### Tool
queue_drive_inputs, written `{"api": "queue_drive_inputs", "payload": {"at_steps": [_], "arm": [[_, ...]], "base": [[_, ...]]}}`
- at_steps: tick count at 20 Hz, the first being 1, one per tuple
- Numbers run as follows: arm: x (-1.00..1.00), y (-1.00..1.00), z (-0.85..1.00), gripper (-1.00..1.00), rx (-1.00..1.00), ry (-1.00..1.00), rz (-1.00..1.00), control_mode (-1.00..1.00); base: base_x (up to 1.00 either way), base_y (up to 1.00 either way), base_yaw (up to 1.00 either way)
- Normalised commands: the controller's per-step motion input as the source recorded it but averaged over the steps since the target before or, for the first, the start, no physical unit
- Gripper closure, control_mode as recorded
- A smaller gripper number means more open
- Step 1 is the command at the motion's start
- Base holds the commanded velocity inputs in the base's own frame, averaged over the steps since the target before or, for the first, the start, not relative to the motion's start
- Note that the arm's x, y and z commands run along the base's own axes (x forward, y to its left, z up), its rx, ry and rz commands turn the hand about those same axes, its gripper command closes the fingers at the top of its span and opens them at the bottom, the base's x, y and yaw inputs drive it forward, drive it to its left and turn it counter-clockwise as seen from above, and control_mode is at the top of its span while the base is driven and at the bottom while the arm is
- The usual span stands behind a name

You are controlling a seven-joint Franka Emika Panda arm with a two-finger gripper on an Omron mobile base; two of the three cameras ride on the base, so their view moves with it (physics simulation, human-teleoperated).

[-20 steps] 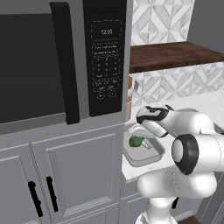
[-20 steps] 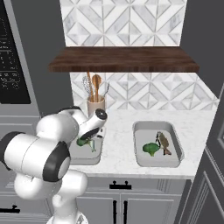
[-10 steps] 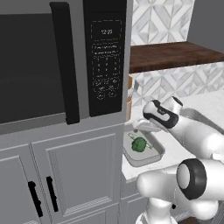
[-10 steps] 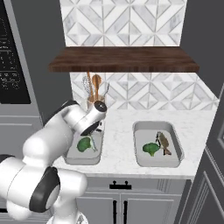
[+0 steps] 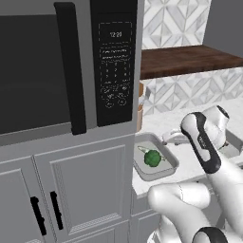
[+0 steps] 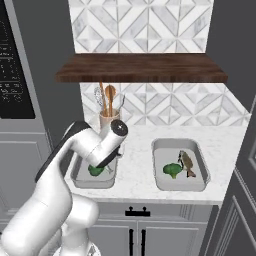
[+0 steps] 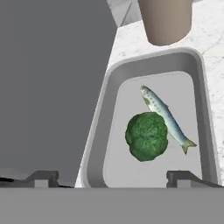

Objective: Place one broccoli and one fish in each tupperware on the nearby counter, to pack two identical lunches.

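My gripper (image 7: 111,179) hangs open above the left tupperware (image 7: 98,127), with nothing between its fingertips (image 7: 41,177). In that tray a green broccoli (image 7: 146,136) lies against a pale silvery fish (image 7: 166,117). From the left base view the same tupperware (image 5: 161,174) holds the broccoli (image 5: 152,158), and the gripper (image 5: 172,138) hovers just to its right. In the right base view my arm covers part of the left tupperware (image 6: 80,181). The right tupperware (image 6: 180,187) holds a broccoli (image 6: 172,170) and a brown fish (image 6: 187,163). Both trays sit on the white counter (image 6: 135,170).
A beige utensil holder (image 6: 109,117) with wooden spoons stands right behind the left tray. A tall cabinet with a microwave (image 5: 71,71) walls off the counter's left end. A dark wooden shelf (image 6: 140,67) hangs above. A dark panel bounds the counter's right end.
The jaws have opened wide and the hand has lifted off the left tray. The pale fish now lies loose beside the broccoli.
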Motion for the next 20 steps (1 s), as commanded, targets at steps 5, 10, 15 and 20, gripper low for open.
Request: {"api": "queue_drive_inputs", "payload": {"at_steps": [5, 10, 15, 20], "arm": [[-0.82, 0.00, 0.68, -1.00, 0.00, -0.26, 0.00, -1.00], [-0.38, -0.15, 0.45, -1.00, 0.07, -0.16, 0.00, -1.00], [-0.18, -0.18, 0.13, -1.00, 0.15, -0.07, 0.00, -1.00], [-0.21, -0.13, 0.00, -1.00, 0.10, -0.08, 0.00, -1.00]], "base": [[0.00, 0.00, 0.00], [0.00, 0.00, 0.00], [0.00, 0.00, 0.00], [0.00, 0.00, 0.00]]}}
